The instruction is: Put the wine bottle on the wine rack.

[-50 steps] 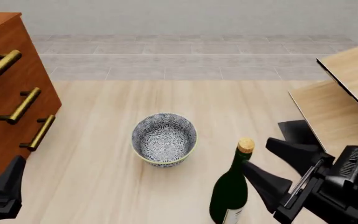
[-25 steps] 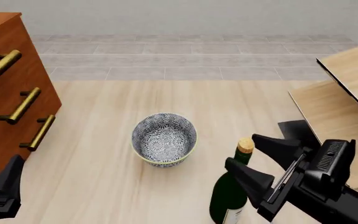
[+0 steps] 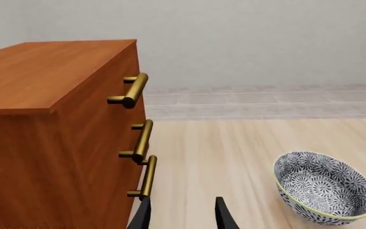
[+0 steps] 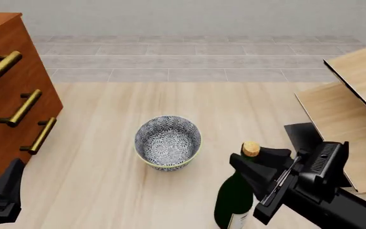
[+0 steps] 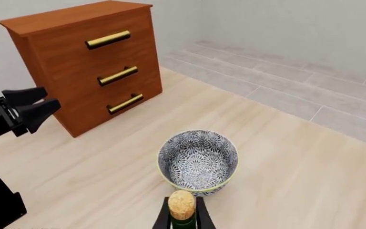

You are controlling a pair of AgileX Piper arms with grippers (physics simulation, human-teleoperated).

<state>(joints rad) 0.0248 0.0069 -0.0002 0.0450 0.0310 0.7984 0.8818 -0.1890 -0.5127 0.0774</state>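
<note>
Pale wood tabletop [image 4: 106, 143] carried the wine bottle [image 4: 235, 198] upright at five o'clock from the bowl [image 4: 168, 142]. My right gripper [image 4: 259, 164] had its jaws set either side of the neck below the cork [image 5: 181, 204]; contact I could not confirm. I judged a firm, square squeeze necessary before lifting toward the wine rack [image 4: 351, 105] at three o'clock. Left gripper [image 3: 181, 214] stood spread, idle.

Pale wood table [image 4: 106, 191], drawer cabinet [image 4: 5, 95], patterned bowl [image 4: 168, 142], upright wine bottle [image 4: 235, 198], wine rack [image 4: 351, 124]
</note>
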